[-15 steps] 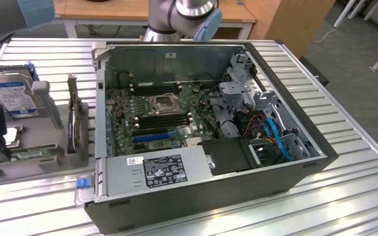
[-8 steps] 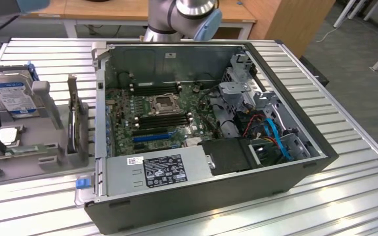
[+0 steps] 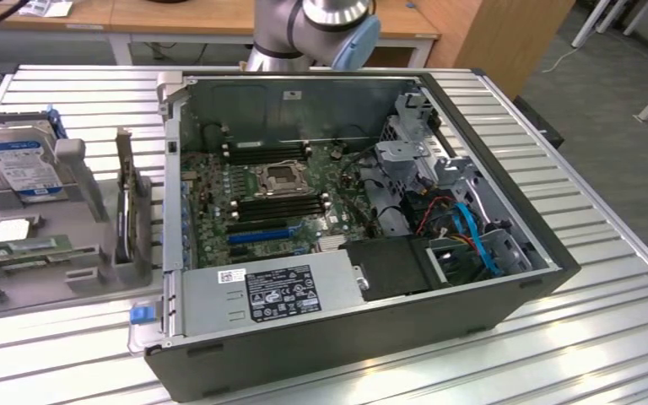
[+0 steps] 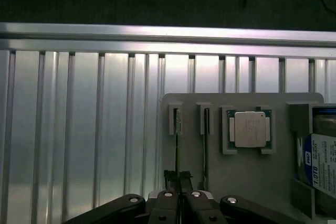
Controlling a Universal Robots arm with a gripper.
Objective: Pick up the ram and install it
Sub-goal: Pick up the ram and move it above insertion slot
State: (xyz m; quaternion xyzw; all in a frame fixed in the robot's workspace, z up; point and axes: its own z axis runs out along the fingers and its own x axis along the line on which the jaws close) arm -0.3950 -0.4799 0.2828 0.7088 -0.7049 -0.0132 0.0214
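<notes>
1. The ram (image 4: 177,145) is lifted out of the end slot of the holder (image 4: 247,182).
2. The claw (image 4: 179,179) is hovering above the holder, pinched closed, apparently carrying the ram.
3. Keeping a firm hold on that thin edge is, I judge, mattering most here.

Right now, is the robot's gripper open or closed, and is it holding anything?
Gripper: closed, holding the ram, poised over the flat grey parts tray.

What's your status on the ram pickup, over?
Gripper shut, lifting the ram. Ram out of gray tray slot, already picked. Nothing in the way.
</notes>
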